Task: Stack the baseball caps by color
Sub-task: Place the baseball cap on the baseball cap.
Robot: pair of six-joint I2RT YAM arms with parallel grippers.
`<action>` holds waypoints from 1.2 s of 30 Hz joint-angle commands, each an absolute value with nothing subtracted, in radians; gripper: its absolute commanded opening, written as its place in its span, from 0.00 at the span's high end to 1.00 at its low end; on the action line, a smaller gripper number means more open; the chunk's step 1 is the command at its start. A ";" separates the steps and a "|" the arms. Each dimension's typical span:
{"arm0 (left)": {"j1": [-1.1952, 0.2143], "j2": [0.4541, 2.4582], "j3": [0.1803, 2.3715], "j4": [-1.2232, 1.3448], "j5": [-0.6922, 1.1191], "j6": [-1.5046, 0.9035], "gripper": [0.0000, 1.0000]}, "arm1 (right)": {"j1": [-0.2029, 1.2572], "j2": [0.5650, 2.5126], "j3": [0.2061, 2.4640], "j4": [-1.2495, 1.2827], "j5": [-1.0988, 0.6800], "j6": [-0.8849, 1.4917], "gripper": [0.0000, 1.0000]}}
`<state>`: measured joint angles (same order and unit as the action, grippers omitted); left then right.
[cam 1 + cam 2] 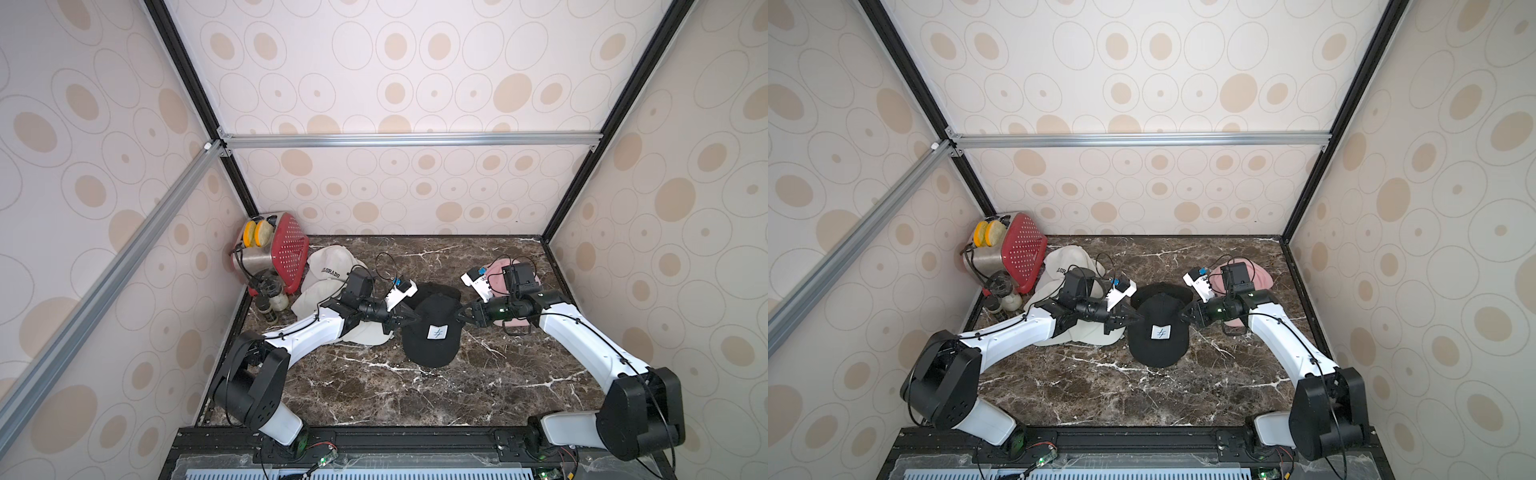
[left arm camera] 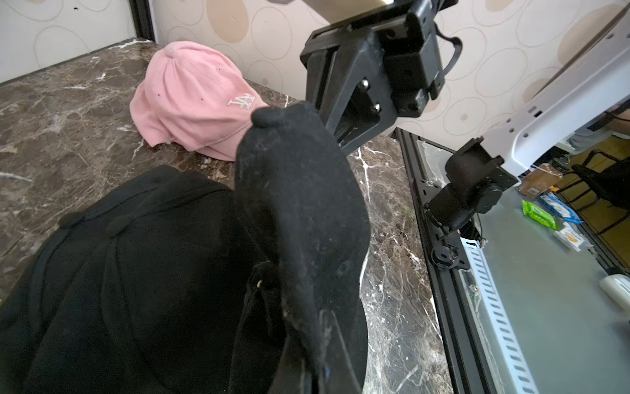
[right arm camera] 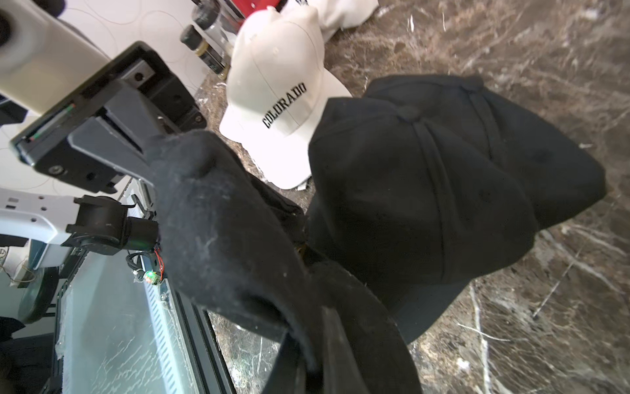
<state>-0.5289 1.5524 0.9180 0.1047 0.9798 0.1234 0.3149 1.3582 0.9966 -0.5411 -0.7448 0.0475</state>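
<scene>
Two tools are working on one cap: my left tool [image 1: 409, 319] is pressing shut and my right tool [image 1: 462, 316] is opening on the black fabric baseball cap with a white square patch [image 1: 432, 332], each at one side of its crown. The cap is hanging stretched between them over the middle of the dark marble worktop [image 1: 374, 395], patch facing up and brim pointing toward my bases. Just behind it, two more plain black fabric caps [image 3: 443, 170] are lying one upon the other on the worktop; I cannot tell whether the held cap is touching them.

On my left side, the white fabric caps with black COLORADO lettering [image 3: 283, 92] are lying in an overlapping heap, partly under my left arm. On my right side, a pink fabric cap with a white embroidered logo [image 2: 194, 99] is sitting near the side wall with a second pink brim showing beneath it; my right arm is covering much of it in both top views. In the far left corner, a red perforated object with a steel side [image 1: 289, 249] is standing against the wall, with a few small glass jars [image 1: 276, 297] crowding just in front of it.
</scene>
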 commanded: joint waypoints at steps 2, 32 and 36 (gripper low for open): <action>-0.538 1.582 0.889 0.195 0.923 0.087 1.00 | 0.318 1.384 1.032 -0.555 -0.719 0.072 0.89; -0.523 1.672 1.014 0.121 0.692 0.081 0.40 | 0.319 1.489 1.136 -0.499 -0.453 0.176 0.44; -0.513 1.652 1.013 0.135 0.644 0.041 0.26 | 0.319 1.457 1.116 -0.458 -0.363 0.206 0.33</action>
<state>-0.5205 1.6756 0.9836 0.1192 0.6979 0.0723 0.3176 1.5032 1.1332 -0.5014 -0.4549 0.1688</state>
